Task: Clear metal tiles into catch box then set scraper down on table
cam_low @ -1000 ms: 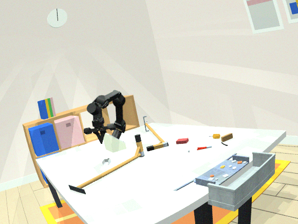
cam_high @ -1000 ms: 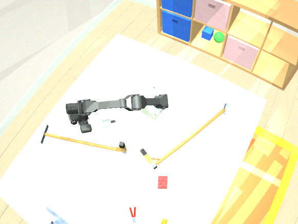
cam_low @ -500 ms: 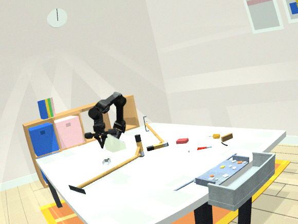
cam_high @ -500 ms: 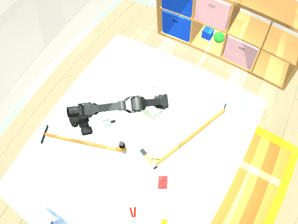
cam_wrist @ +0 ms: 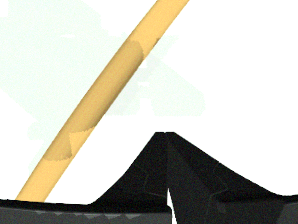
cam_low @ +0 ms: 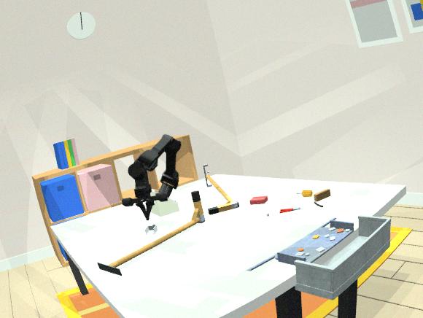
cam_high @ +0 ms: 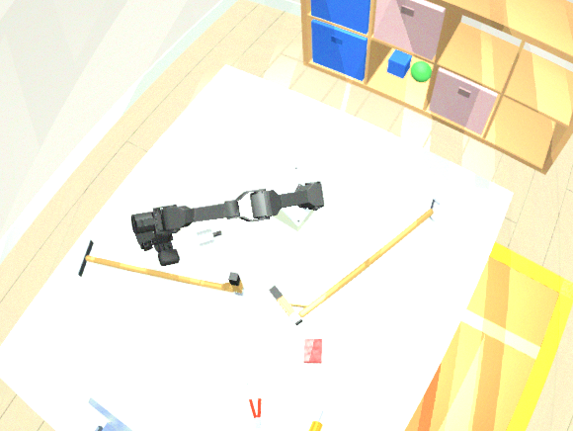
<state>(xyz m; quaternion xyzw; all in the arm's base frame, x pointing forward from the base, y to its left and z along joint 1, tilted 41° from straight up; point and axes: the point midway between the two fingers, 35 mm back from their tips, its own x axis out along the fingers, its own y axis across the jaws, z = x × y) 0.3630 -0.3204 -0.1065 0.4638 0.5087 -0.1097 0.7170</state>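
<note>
Gripper (cam_low: pixel 146 216) pressed together, empty — hovers left of centre above long scraper (cam_high: pixel 158 275). Spread fingers first, align across wooden shaft, descend — then pinch.

No legible text, labels, brands or numbers found in any view. Wall clock (cam_low: pixel 81 25) at far left bears a single dark hand, no numerals. Framed wall pictures (cam_low: pixel 375 20) at far right show colour blocks only, no lettering.

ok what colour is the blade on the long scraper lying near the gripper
Black, on a tan wooden handle. The blade shows best in the exterior view.
</note>
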